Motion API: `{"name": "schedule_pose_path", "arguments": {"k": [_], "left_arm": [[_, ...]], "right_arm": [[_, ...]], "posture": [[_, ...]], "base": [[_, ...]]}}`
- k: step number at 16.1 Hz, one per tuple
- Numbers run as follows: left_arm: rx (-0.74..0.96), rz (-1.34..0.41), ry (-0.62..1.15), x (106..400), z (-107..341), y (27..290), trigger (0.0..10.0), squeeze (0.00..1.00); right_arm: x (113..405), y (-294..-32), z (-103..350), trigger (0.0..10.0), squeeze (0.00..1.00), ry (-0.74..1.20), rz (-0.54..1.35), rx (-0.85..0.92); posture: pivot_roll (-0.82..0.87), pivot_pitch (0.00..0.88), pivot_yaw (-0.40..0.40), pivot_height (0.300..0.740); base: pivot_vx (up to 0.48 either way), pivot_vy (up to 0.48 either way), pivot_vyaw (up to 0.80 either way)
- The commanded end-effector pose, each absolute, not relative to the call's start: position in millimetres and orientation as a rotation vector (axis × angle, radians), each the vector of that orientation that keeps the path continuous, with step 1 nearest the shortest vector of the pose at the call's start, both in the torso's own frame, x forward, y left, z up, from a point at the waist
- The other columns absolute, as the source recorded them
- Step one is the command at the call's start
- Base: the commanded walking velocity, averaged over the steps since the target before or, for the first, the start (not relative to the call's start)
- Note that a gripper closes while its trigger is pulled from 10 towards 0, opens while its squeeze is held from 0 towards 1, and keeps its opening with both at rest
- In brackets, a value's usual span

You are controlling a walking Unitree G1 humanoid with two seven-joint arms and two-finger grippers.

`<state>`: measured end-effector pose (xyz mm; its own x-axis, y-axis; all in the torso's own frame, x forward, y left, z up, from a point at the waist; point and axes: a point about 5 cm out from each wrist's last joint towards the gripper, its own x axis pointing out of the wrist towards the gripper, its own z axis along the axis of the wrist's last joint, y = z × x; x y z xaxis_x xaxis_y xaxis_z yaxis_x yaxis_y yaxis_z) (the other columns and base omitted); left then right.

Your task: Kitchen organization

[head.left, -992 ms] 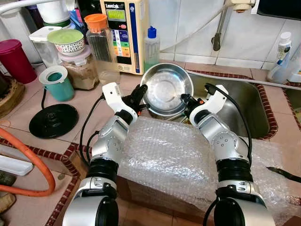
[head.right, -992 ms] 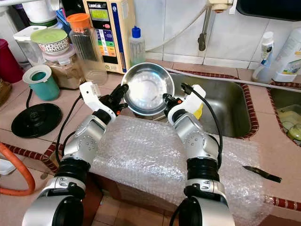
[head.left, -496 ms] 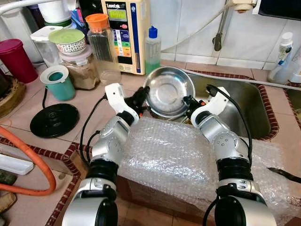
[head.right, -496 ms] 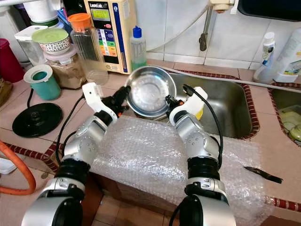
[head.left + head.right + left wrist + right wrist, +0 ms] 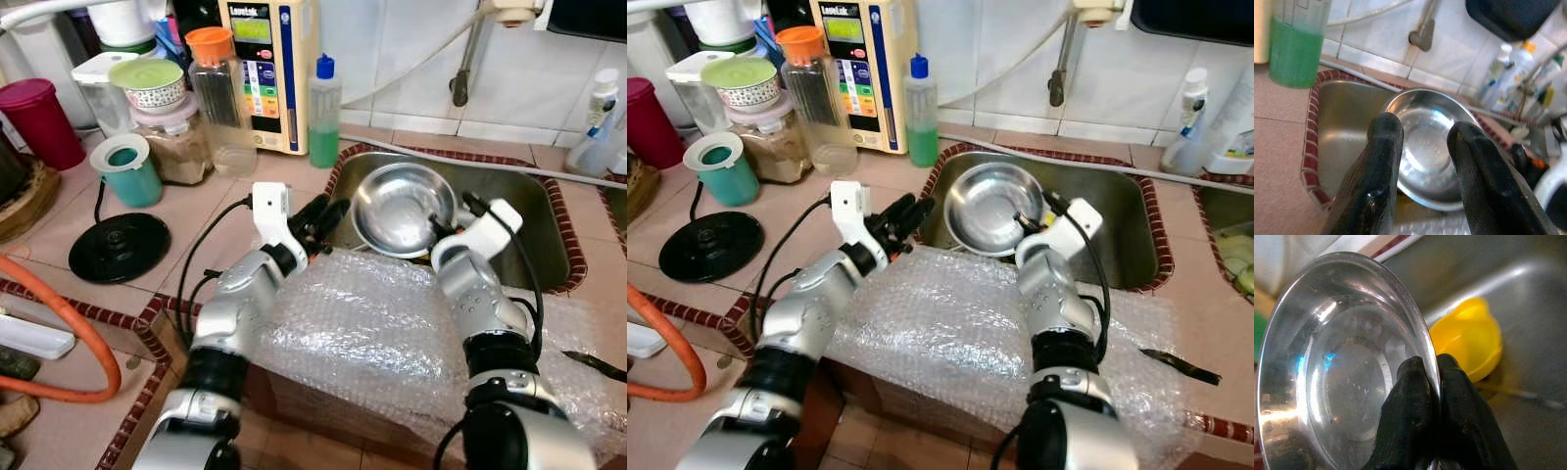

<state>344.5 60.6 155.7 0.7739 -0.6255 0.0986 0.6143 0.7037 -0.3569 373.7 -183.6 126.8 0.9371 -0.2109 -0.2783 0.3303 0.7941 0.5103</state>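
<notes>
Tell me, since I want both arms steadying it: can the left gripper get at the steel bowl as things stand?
Probably yes. The left gripper is open and points at the steel bowl, which the right gripper pinches by its rim over the sink. Nothing lies between.

A lived-in home kitchen: a steel sink set into a pink tiled counter edged in red brick trim, white wall tiles behind. Jars, a water bottle, green dish soap, a kettle base and a water purifier crowd the worktop.
</notes>
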Motion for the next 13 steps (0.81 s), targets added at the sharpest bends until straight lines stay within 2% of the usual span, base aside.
{"name": "schedule_pose_path", "arguments": {"k": [1,2,3,5,8,13], "left_arm": [[-0.356,-0.702,0.048,342.0,154.5,61.5,10.0,1.00],[-0.332,-0.702,0.081,337.8,148.4,63.5,10.0,1.00],[-0.266,-0.708,0.137,329.2,135.4,69.4,10.0,1.00],[-0.217,-0.708,0.208,318.3,119.7,81.1,10.0,1.00],[-0.188,-0.675,0.250,311.1,110.5,92.0,10.0,1.00],[-0.080,-0.697,0.263,303.5,107.9,88.8,10.0,1.00]], "right_arm": [[377.3,-185.5,132.4,0.0,0.00,0.189,-0.310,0.547],[378.4,-193.5,133.4,0.0,0.00,0.171,-0.335,0.473],[379.7,-207.4,137.5,0.0,0.00,0.130,-0.363,0.235],[377.5,-219.8,130.9,0.0,0.00,0.145,-0.388,0.084],[373.7,-226.5,121.8,0.0,0.00,0.173,-0.393,-0.050],[374.0,-219.0,113.6,0.0,0.00,0.205,-0.316,-0.209]], "posture": [[0.08,0.000,0.044,0.740],[0.08,0.000,0.044,0.740],[0.08,0.000,0.044,0.740],[0.08,0.000,0.044,0.740],[0.10,0.000,0.044,0.740],[0.10,0.000,0.055,0.740]], "base": [[0.000,0.000,0.00],[0.000,0.000,0.00],[0.000,0.000,0.00],[0.000,0.000,0.00],[0.000,0.000,0.00],[0.000,0.000,0.00]]}}
